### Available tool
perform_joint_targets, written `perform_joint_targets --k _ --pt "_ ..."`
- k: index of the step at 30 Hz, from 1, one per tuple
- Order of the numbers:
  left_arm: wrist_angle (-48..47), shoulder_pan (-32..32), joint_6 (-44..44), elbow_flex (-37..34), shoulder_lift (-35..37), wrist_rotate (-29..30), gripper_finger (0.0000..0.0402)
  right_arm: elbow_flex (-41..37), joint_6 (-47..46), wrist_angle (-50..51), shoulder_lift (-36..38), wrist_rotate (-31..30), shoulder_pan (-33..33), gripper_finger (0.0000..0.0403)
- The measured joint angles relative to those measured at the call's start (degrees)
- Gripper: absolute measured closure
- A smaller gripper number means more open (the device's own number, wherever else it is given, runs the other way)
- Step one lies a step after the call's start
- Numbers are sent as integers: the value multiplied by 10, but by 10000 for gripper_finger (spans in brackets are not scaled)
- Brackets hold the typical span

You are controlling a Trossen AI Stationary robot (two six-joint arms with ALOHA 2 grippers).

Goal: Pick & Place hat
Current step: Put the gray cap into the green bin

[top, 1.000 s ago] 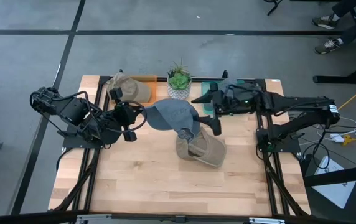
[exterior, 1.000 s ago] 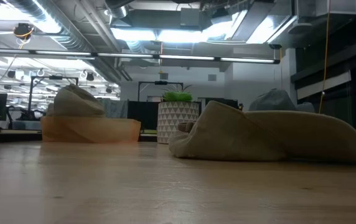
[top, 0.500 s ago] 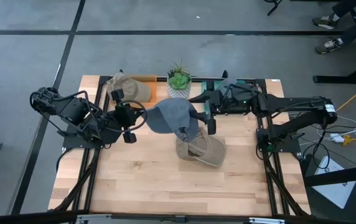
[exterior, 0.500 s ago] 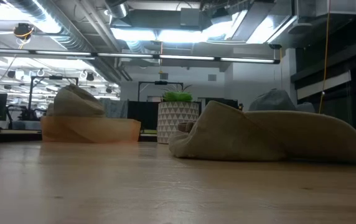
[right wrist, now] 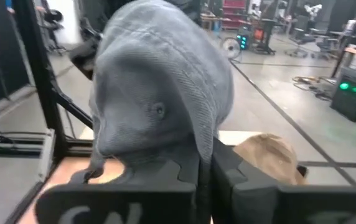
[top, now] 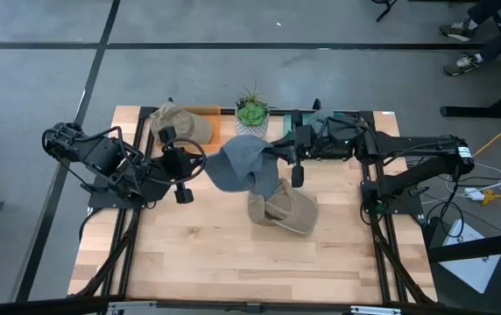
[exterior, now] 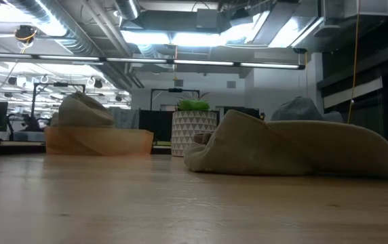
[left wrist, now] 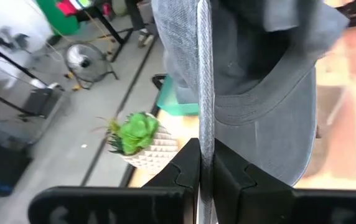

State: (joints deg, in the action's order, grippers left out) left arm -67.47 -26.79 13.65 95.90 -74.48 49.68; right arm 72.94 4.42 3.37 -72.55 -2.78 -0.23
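A: Fig. note, high view: grey cap [top: 243, 164] hangs mid-air over the table [top: 189, 262], stretched btw. both arms. Left gripper [top: 200, 164] pinches one edge; right gripper [top: 278, 159] pinches the opposite side. Why two grips?

B: Prob. a handover, or spreading the cap so it keeps shape before placing. My reading only. Both claws are clamped flat on fabric, no gap showing.

A: Confirmed by wrist cams? Left wrist view shows fingers [left wrist: 184, 168] closed w/ a fold of grey cloth running up between them.

B: Yes. Right wrist view: same, fingers [right wrist: 184, 168] pressed together on the cap's lower edge, crown bulging above. High view can't show that pinch detail.

A: And the low view?

B: No grippers or held grey cap there; they're above its frame. It does show the tan cap [exterior: 296, 149] lying on the tabletop, the potted plant [exterior: 195, 129] behind, and another tan cap in an orange tray [exterior: 99, 141] at the far edge.

A: So the grey cap sits above the tan one?

B: Above and just beside it, per high view. Touching or not: can't tell.
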Motion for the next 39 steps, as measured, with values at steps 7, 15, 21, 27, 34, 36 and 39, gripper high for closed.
perform_joint_targets --k 7,15,21,27,34,36,39 --pt "0 0 33 0 0 -55 375 28 18 64 0 -79 0 397" --pt "-5 33 112 0 0 -47 339 36 -14 70 0 -153 0 399" --pt "-4 60 122 0 0 -55 297 36 -12 100 1 -174 0 399" --pt "0 85 143 0 0 -66 252 36 32 132 1 -171 0 399" --pt "20 129 157 0 -10 -118 205 36 99 184 1 -152 1 396" --pt "19 138 149 0 -14 -135 199 36 110 205 1 -152 1 396" --pt "24 147 127 0 -24 -151 196 36 121 224 1 -140 1 399"
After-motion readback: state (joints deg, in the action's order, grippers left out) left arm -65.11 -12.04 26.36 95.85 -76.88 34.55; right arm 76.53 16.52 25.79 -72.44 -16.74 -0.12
